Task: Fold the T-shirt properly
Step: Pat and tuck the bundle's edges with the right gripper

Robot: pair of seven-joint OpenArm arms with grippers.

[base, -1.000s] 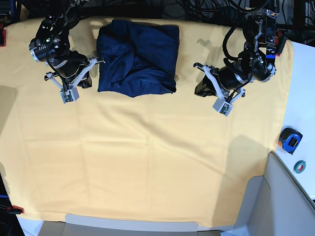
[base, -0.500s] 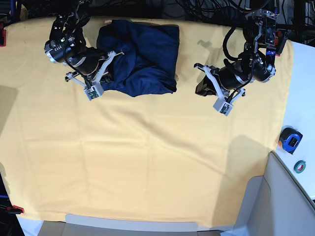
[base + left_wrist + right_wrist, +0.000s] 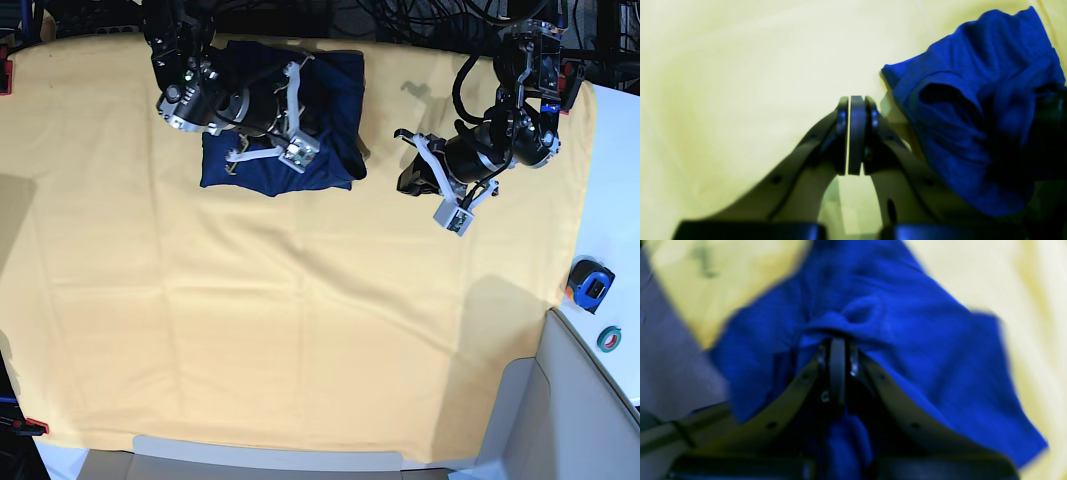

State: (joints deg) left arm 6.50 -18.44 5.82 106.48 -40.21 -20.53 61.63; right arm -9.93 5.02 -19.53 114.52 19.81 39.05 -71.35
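My right claw [image 3: 300,115] is clenched over the middle of the T-shirt [image 3: 335,100], its tips pressed into a fabric ridge; whether they pinch cloth, I cannot tell. The T-shirt's folded bundle lies squarish, no clear long axis. My left claw [image 3: 432,187], clenched empty, hovers beside it.

Both arms are black and bulky, hung with looping black cables. The left gripper [image 3: 452,205] and right gripper [image 3: 297,148] have dark, narrow fingers with small screw holes and dark pads.
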